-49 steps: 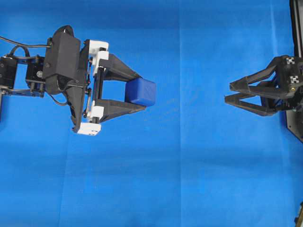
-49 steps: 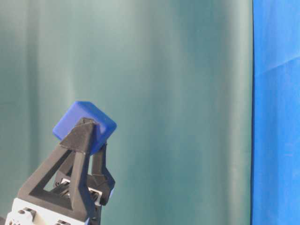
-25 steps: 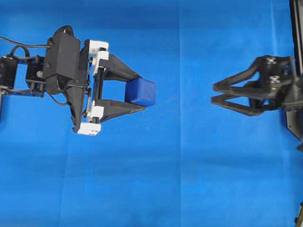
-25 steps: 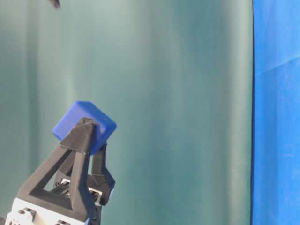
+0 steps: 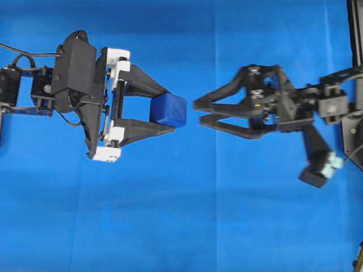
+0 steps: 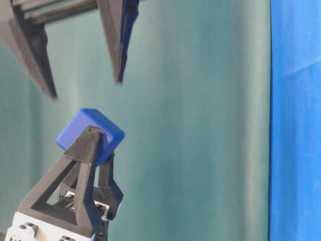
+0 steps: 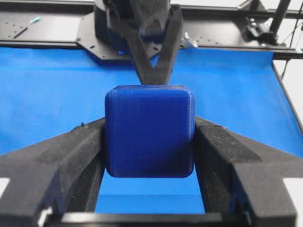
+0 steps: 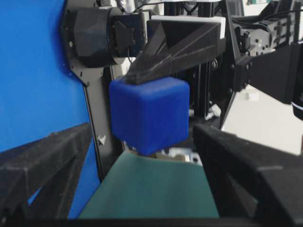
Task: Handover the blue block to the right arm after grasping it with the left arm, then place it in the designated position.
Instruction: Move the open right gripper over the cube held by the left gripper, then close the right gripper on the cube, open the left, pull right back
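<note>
blue block [image 5: 169,110] between left arm's [image 5: 74,79] jaws

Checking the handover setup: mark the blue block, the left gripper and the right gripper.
blue block [image 5: 169,110]: overhead view, top face.
left gripper [image 5: 165,109]: overhead view, midway between fingertips, closed on the block.
right gripper [image 5: 198,113]: overhead view, midway between open fingertips.

right arm [image 6: 75,40] cropped at table-level view's top, tips blurred
</note>
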Robot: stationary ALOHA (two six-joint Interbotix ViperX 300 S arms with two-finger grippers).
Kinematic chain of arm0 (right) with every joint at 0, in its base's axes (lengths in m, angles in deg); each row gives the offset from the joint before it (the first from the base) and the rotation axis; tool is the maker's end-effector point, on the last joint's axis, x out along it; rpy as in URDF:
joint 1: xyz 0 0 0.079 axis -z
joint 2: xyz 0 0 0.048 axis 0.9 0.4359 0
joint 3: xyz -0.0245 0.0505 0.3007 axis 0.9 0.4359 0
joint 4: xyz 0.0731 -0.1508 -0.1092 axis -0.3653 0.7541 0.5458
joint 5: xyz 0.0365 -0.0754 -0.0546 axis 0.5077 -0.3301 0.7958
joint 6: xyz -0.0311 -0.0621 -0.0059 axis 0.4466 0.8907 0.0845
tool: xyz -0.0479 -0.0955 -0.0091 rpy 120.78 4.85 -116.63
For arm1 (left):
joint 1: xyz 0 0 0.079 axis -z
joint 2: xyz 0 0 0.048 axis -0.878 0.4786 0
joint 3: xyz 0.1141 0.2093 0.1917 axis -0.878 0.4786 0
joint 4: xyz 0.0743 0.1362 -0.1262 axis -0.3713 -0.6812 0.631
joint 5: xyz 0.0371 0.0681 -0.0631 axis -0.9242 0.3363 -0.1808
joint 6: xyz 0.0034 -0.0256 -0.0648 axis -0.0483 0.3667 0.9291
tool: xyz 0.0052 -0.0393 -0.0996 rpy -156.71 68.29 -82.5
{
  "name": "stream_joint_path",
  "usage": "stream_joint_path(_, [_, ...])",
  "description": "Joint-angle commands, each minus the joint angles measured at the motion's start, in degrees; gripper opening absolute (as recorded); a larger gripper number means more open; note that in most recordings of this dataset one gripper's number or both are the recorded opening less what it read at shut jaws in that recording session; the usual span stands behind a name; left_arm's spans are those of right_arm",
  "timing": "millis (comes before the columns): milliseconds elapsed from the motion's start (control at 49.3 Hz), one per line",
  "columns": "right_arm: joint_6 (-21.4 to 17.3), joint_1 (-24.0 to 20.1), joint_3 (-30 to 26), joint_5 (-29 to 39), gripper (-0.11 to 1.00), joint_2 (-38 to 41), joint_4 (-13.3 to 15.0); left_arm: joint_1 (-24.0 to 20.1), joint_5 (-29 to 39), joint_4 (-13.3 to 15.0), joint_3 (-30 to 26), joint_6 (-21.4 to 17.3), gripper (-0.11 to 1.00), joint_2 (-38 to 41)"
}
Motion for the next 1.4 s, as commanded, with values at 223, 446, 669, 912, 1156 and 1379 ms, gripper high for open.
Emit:
stream_joint_path(223, [-0.09,0.09,-7.82,-0.79,0.95,6.59,-0.18,0.0,-0.26,0.18,-0.79,0.09,0.48,-0.79])
stream_joint_path(446, [-0.26,0.26,-9.93,-0.53,0.95,8.44,-0.18,0.0,-0.26,0.26,-0.62,0.09,0.48,-0.79])
stream_joint_path(669, [-0.26,0.35,-10.28,-0.18,0.94,8.44,-0.18,0.0,-0.26,0.18,-0.62,0.09,0.48,-0.7])
stream_joint_path(912, [-0.35,0.53,-10.72,2.64,0.51,8.44,-0.18,0.0,-0.26,0.18,-0.62,0.09,0.48,-0.79])
stream_joint_path(1156, [-0.44,0.53,-11.07,2.72,0.51,8.44,-0.26,0.0,-0.26,0.18,-0.7,0.0,0.48,-0.79])
stream_joint_path(1379, [-0.62,0.53,-10.99,2.81,0.51,8.44,-0.26,0.0,-0.26,0.18,-0.79,0.0,0.48,-0.7])
